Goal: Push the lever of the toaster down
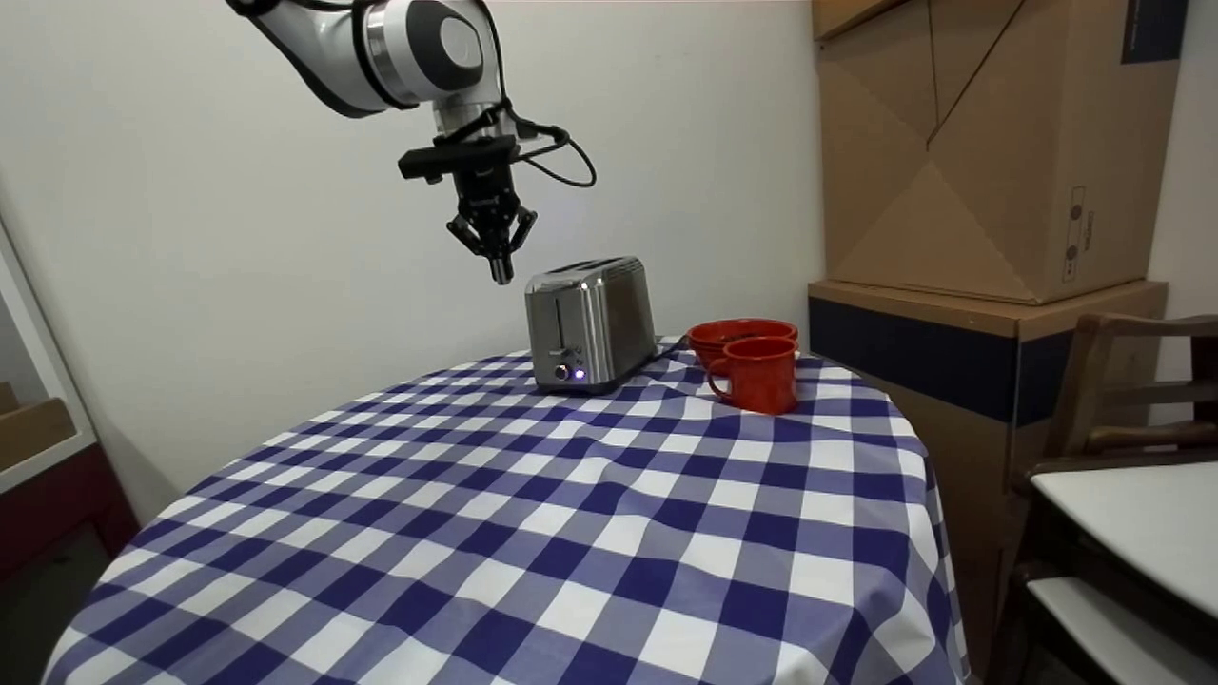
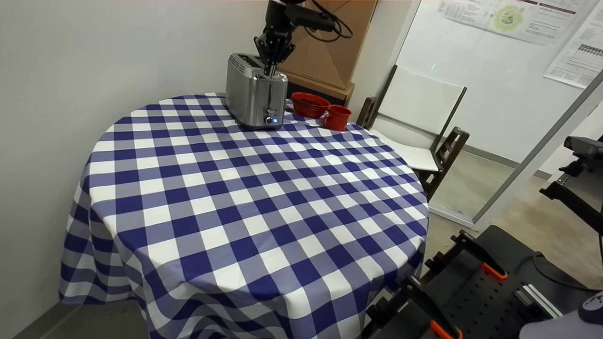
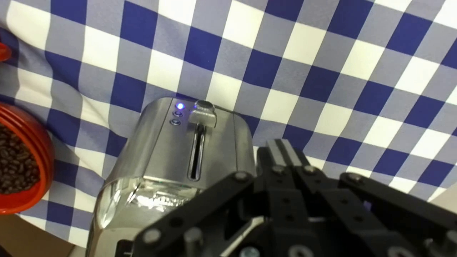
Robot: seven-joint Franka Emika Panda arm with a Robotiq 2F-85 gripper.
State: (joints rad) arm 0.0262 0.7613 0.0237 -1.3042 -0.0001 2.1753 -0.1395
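The silver toaster stands on the checked table and also shows in an exterior view and the wrist view. Its lever sits at the low end of the front slot, next to a lit blue light. The lever is small in an exterior view. My gripper points down with its fingers together and nothing between them. It hangs apart from the toaster, beside its front face at about top height. In the wrist view the gripper is off to the right of the slot and lever.
A red cup and a red bowl stand beside the toaster. The bowl holds coffee beans. A wall rises behind the table. Cardboard boxes and a chair stand beyond the table's edge.
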